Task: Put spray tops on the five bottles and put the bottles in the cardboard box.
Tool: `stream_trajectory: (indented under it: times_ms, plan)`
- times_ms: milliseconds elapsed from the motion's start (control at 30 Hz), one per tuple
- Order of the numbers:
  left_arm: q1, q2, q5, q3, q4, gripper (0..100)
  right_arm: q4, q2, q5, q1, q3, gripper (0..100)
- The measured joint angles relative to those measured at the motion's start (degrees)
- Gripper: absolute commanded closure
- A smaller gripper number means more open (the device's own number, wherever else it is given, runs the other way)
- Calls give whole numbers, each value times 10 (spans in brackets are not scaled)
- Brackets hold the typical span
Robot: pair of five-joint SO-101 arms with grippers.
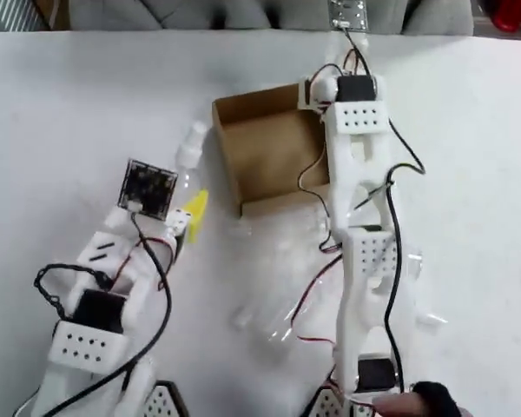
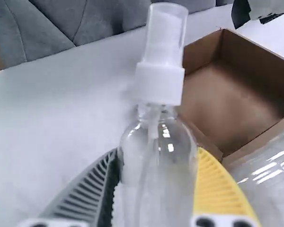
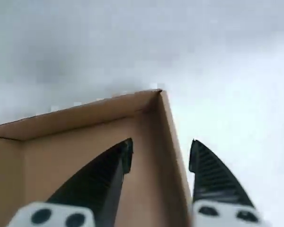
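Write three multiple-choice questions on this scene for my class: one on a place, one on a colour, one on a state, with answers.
1. Where is the right gripper? A) astride a wall of the brown cardboard box; B) flat on the table; C) beside the left arm's base.
2. What colours are the fingers of the left gripper? A) both black; B) grey and yellow; C) both white.
3. The clear plastic bottle in the left gripper is A) open-necked; B) fitted with a white spray top; C) lying in the box.
Answers: 1 A, its jaws stand either side of the wall. 2 B, seen beside the bottle. 3 B, the top sits on its neck.
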Motion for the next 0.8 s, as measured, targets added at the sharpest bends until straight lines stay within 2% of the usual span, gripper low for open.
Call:
stream_trajectory:
  times_ms: [300, 667, 800]
  plan:
    - [-16, 0, 0, 0, -4, 979, 22, 46, 8, 4, -44, 836]
    - [-20, 0, 0, 0, -4, 979, 187, 45, 10, -14, -54, 834]
    - [-20, 0, 0, 0, -4, 979, 224, 45, 33, -12, -55, 836]
